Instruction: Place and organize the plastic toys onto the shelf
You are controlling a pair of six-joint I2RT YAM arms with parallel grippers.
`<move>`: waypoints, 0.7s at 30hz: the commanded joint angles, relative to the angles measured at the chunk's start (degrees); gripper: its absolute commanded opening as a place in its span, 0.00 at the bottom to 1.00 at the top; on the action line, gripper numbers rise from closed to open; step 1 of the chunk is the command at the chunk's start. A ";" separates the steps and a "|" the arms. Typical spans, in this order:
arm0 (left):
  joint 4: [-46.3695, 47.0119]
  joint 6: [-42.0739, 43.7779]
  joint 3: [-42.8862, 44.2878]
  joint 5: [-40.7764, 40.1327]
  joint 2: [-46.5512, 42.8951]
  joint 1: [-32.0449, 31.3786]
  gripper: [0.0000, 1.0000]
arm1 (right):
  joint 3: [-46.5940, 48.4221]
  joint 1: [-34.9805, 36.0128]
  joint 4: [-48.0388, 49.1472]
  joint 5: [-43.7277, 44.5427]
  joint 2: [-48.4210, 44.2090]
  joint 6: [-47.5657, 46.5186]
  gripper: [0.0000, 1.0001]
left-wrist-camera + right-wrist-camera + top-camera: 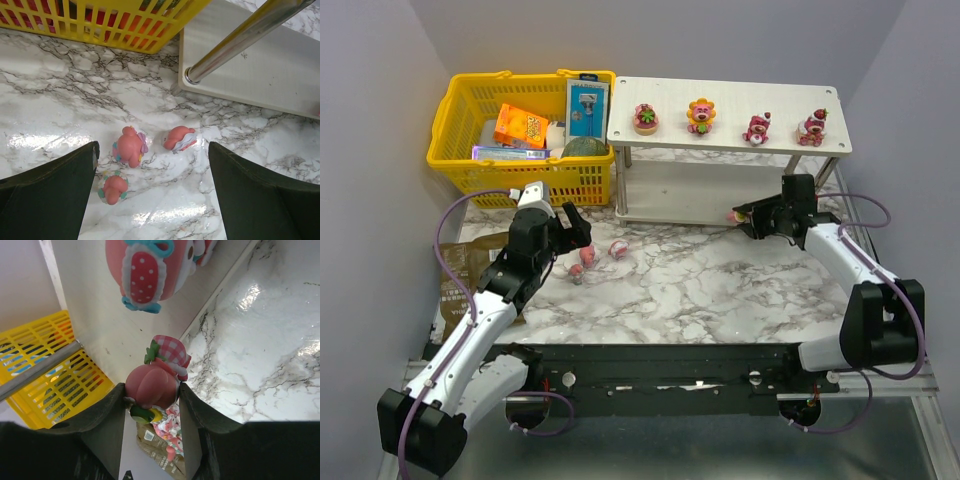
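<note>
Left fingers [572, 224] are spread over three pink toys [129, 146] lying on the desk [720, 290], near the basket [460, 120]. Right fingers [750, 214] pinch a checker-hat toy [155, 380] at the near right edge of the shelf [720, 140], lower tier. A dotted toy [145, 270] lies on that tier. Four figures [700, 115] stand on the top tier.

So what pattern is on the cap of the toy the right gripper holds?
Pink-and-white check; the toy and cap show best in right wrist view.
</note>
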 commanded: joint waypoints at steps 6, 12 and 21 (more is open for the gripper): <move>0.24 0.77 0.36 -1.50 0.27 0.19 0.99 | 3.32 -0.36 -1.19 1.51 3.27 1.48 0.33; 0.06 0.85 0.27 -1.77 0.10 0.19 0.99 | 4.11 -0.36 -0.31 1.86 4.94 2.54 0.33; -0.20 0.94 0.45 -2.21 -0.08 0.27 0.99 | 2.71 -0.36 3.64 1.34 6.08 4.56 0.33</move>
